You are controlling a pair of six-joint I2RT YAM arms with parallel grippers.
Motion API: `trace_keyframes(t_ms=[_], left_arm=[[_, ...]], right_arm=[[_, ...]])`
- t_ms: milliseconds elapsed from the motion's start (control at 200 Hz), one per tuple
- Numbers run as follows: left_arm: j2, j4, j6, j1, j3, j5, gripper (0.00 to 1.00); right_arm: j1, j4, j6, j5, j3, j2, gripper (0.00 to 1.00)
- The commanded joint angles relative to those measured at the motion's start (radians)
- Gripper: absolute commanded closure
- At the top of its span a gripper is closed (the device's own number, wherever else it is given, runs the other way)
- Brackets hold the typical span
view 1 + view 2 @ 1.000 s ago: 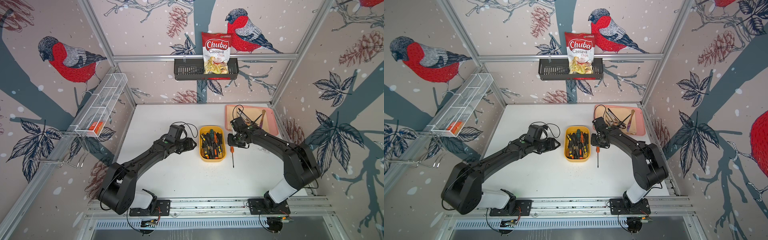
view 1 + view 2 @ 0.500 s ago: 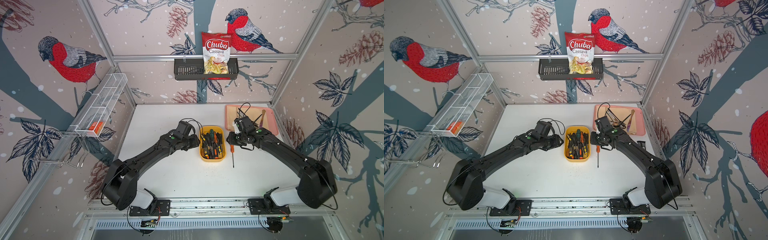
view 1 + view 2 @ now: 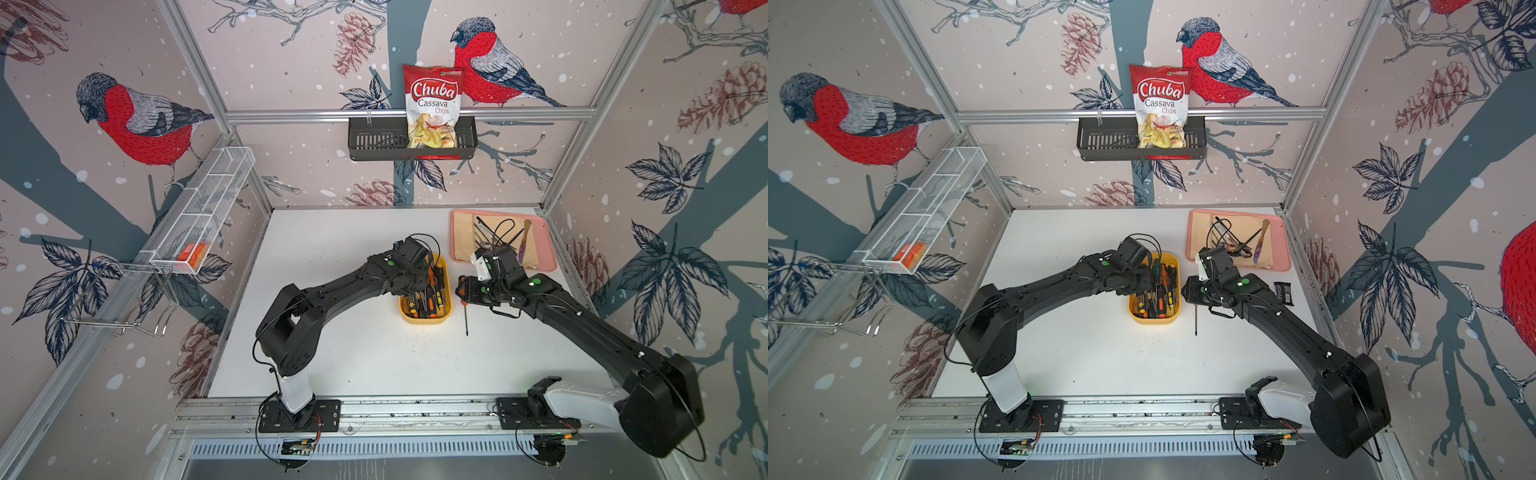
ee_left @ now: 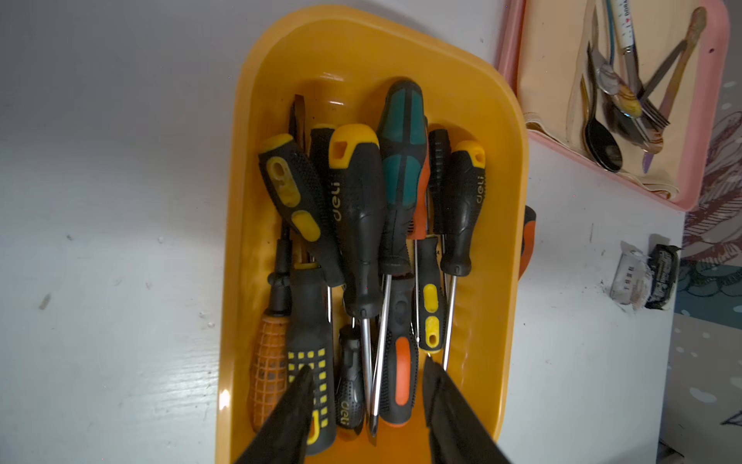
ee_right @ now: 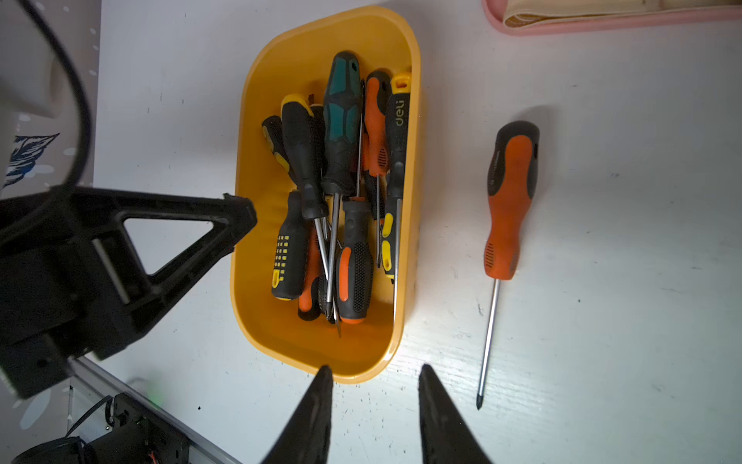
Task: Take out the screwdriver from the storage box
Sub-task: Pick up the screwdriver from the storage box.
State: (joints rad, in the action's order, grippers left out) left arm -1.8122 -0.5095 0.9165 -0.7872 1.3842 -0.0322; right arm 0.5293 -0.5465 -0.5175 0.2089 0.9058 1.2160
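Left wrist: L gripper [image 4: 366, 365] hangs over storage box's [image 4: 510, 168] screwdrivers [image 4: 361, 221].

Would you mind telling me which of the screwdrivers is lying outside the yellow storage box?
The orange-and-black-handled screwdriver, lying alone on the white table beside the storage box; all the others are piled inside it.
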Motion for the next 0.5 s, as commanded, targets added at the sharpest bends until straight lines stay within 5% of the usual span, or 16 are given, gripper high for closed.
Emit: trace_keyframes(t_ms=[0, 495], left_arm=[[-0.056, -0.062, 0.010, -0.007, 0.064, -0.057, 0.53], [-0.238, -0.129, -0.024, 0.003, 0.225, -0.091, 0.62]], right_arm=[[-0.002, 0.038, 0.028, 0.012, -0.009, -0.007, 0.63], [-0.034, 0.056, 0.019, 0.028, -0.012, 0.022, 0.63]])
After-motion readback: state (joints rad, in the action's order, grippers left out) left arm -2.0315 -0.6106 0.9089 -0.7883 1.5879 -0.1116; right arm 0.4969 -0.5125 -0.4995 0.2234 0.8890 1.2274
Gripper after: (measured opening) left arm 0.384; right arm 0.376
